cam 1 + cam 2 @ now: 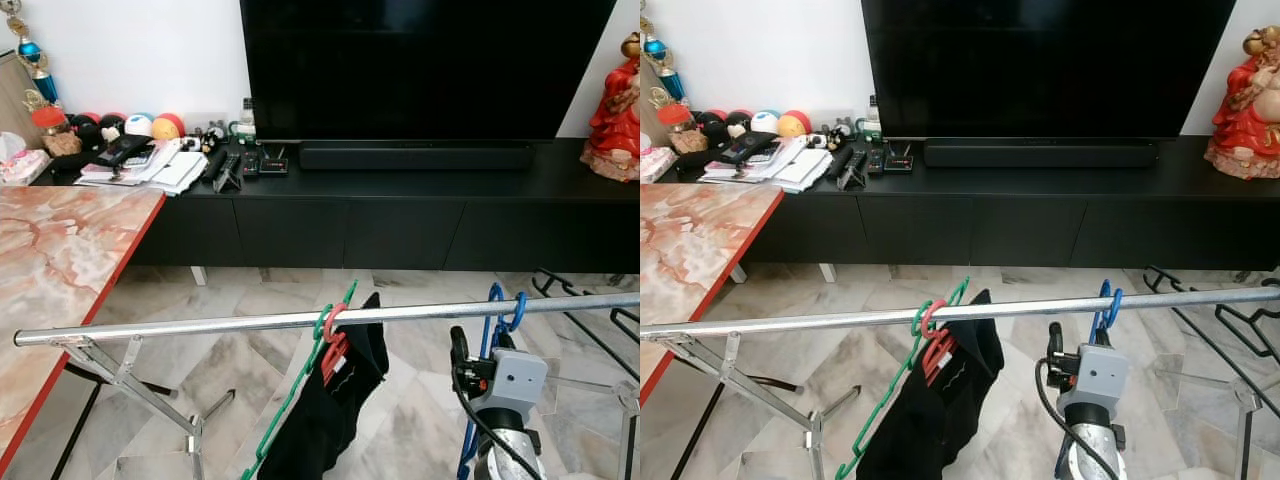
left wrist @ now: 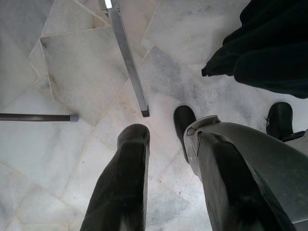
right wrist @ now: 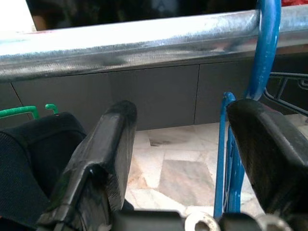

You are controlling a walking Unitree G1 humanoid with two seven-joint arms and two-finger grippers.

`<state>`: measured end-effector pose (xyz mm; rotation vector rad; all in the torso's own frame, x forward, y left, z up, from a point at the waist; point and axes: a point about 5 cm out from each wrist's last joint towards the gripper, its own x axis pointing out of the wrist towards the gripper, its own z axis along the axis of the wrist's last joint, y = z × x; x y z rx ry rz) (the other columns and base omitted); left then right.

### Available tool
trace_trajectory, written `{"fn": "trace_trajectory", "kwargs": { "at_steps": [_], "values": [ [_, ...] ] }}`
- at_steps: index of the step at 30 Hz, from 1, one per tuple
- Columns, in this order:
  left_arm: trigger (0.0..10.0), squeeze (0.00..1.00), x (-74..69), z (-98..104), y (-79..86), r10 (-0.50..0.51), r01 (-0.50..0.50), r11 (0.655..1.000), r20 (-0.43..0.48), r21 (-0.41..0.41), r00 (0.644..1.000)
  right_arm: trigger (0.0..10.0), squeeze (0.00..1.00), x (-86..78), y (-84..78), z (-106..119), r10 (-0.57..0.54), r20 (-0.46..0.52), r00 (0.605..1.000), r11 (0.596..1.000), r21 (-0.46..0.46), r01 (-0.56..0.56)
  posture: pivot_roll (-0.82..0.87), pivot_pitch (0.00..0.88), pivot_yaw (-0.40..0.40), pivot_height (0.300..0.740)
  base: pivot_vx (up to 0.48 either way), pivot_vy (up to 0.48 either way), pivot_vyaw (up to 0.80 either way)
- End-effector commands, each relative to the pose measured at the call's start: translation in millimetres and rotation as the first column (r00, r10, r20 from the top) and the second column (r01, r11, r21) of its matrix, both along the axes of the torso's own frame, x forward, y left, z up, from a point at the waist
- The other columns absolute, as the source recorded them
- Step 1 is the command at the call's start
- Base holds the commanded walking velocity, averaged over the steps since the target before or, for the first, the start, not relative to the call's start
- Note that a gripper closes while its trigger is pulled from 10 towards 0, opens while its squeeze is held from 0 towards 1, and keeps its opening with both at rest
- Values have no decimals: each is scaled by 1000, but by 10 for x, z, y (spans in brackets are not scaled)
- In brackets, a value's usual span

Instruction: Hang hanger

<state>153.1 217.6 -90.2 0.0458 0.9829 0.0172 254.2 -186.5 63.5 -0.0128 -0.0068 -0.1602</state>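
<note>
A silver rail (image 1: 200,325) of a drying rack runs across in front of me. A blue hanger (image 1: 505,312) has its hook over the rail towards the right. Just below the rail, my right gripper (image 3: 183,110) is open, and the blue hanger (image 3: 226,159) stands just inside one finger, ungripped. Further left on the rail hang a green hanger (image 1: 300,385) and a red hanger (image 1: 335,350) carrying a black garment (image 1: 335,410). My left gripper (image 2: 168,139) hangs open over the floor, holding nothing.
A marble table (image 1: 50,270) with a red edge stands at the left. Beyond the rail are a black TV console (image 1: 400,220), a TV (image 1: 420,60) and a red figurine (image 1: 612,110). A black metal frame stands at right. The rack's leg (image 1: 140,390) slants down at left.
</note>
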Motion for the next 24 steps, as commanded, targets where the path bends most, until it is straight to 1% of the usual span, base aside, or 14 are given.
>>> {"fn": "trace_trajectory", "kwargs": {
  "at_steps": [1, 4, 12, 20, 24],
  "values": [
    [10000, 0, -58, -17, 55, 9, -9, 1000, -34, 9, 999, 10000, 0, 19, -6, -1, -6, -3, 1000, 1000, 10, 6, -66, 44, 43, 740, -240, 0, 0],
    [10000, 0, -77, -20, 82, 15, -15, 1000, -43, 13, 999, 10000, 0, 29, -13, -4, -8, -6, 1000, 1000, 6, 8, -67, 47, 45, 740, -175, 0, 0],
    [10000, 0, -134, -40, 101, 34, -33, 999, -68, 17, 997, 10000, 0, 45, -3, 15, -10, 6, 1000, 1000, 16, 10, -60, 55, 41, 740, -328, 0, 0],
    [10000, 0, -136, -44, 98, 42, -41, 999, -74, 17, 996, 10000, 0, 57, 17, 20, -3, 9, 1000, 1000, 16, 3, -59, 57, 38, 740, -323, 0, 0],
    [10000, 0, -137, -45, 91, 41, -40, 999, -74, 15, 996, 10000, 0, 61, -8, 18, -8, 5, 1000, 1000, 11, 8, -60, 55, 37, 740, -302, 0, 0]
  ]
}}
